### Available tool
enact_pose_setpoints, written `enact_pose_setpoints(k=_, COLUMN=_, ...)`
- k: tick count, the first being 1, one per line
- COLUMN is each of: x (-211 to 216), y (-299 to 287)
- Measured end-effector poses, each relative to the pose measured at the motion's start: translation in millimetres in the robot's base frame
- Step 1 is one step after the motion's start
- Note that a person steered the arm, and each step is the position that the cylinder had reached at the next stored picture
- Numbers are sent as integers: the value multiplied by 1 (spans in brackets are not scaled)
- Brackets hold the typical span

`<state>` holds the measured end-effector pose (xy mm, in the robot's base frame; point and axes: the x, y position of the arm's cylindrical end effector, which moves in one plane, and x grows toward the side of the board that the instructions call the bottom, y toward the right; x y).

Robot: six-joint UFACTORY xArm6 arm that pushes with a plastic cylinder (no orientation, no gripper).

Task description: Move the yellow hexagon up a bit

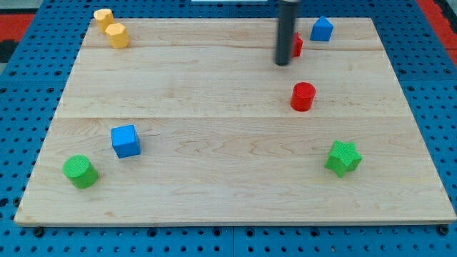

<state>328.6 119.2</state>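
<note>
Two yellow blocks sit at the board's top left. One [103,17] is at the very top edge. The other [118,35] is just below and to its right, and looks like the yellow hexagon. I cannot tell if they touch. My tip [283,64] is far to their right, in the upper middle of the board. The rod stands against a red block [296,45] that it partly hides.
A blue house-shaped block [322,29] lies at the top right. A red cylinder [303,96] lies below my tip. A blue cube [126,140] and a green cylinder [79,171] are at the lower left. A green star [343,158] is at the lower right.
</note>
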Motion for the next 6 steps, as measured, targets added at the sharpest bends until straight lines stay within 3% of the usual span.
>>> enact_pose_setpoints(k=1, x=1, y=-49)
enact_pose_setpoints(k=3, x=-7, y=-298)
enact_pose_setpoints(k=4, x=-11, y=-342)
enact_pose_setpoints(k=6, x=-79, y=-354)
